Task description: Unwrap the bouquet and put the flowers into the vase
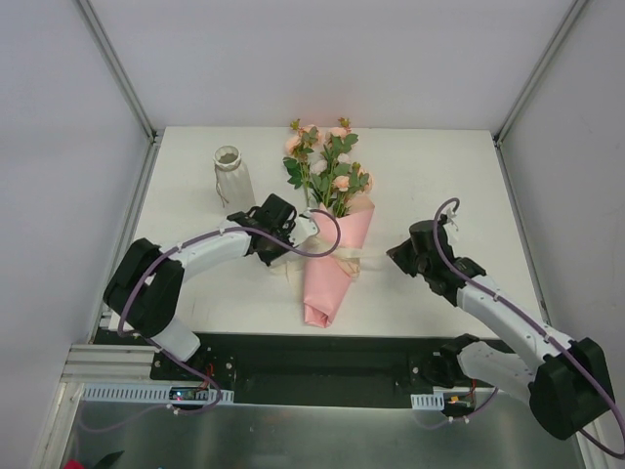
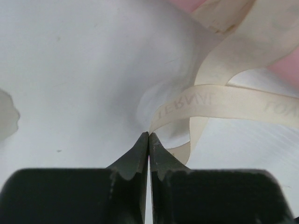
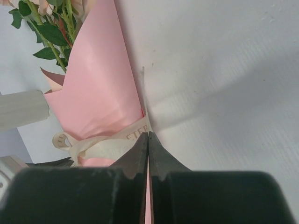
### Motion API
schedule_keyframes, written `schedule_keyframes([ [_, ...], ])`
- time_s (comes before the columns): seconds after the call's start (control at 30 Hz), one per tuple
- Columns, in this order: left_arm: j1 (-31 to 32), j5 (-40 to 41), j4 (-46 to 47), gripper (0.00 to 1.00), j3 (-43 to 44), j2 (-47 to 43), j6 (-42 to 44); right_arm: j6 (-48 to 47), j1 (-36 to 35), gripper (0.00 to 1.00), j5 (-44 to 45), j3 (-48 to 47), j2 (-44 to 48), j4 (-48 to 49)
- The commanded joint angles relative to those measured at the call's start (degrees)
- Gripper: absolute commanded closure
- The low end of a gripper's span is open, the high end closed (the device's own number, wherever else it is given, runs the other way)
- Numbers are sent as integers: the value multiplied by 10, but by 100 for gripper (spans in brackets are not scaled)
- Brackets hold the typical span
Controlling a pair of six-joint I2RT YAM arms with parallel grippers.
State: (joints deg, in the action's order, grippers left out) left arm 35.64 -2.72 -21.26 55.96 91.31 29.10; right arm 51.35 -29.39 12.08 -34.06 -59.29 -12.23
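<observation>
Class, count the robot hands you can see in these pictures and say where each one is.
2. The left hand is at the bouquet's left side, pinching its ribbon. The right hand is just right of the bouquet, shut. Neither is hidden.

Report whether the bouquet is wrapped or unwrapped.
Wrapped: pink paper cones around the bouquet, with the cream ribbon tied round it.

Overhead, close wrist views, ribbon (image 2: pixel 224 100) seemingly shared

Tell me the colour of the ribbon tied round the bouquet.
Cream ribbon, with faint pale lettering printed along it; clearest in the left wrist view.
</observation>
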Motion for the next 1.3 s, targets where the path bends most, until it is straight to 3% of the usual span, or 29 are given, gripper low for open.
schedule_keyframes([
  [0.0,-7,96,-1,100,-9,-46,-13,-22,20,99,22,1,42,-42],
  [0.13,-47,148,-9,100,-10,-89,-16,-40,50,99,30,-2,84,-88],
  [0.3,-157,148,-37,100,-18,-143,-10,-74,119,99,46,-4,159,-135],
  [0.4,-190,142,-40,100,-41,-191,7,-99,171,99,41,-7,194,-153],
  [0.53,-231,145,-50,100,-66,-236,28,-126,230,99,35,-29,197,-184],
  [0.73,-314,122,-52,100,-81,-233,39,-160,313,99,42,-49,193,-205],
  [0.93,-415,91,-48,100,-79,-235,56,-210,330,99,134,-99,187,-236],
  [1.0,-440,89,-47,84,-78,-235,63,-230,328,94,147,-115,182,-245],
  [1.03,-446,87,-47,71,-77,-236,65,-243,326,85,143,-116,179,-239],
  [1.07,-451,83,-47,53,-77,-237,67,-252,315,56,142,-119,176,-235],
  [1.1,-457,82,-47,12,-78,-242,66,-278,305,42,140,-125,175,-230],
  [1.13,-457,82,-47,1,-78,-243,63,-294,295,17,129,-127,169,-222],
  [1.2,-458,68,-52,1,-77,-254,52,-324,219,0,128,-148,159,-226],
  [1.23,-458,63,-55,1,-76,-258,47,-352,183,3,152,-158,142,-234],
  [1.27,-457,58,-58,1,-70,-262,39,-367,96,3,166,-166,134,-240],
])
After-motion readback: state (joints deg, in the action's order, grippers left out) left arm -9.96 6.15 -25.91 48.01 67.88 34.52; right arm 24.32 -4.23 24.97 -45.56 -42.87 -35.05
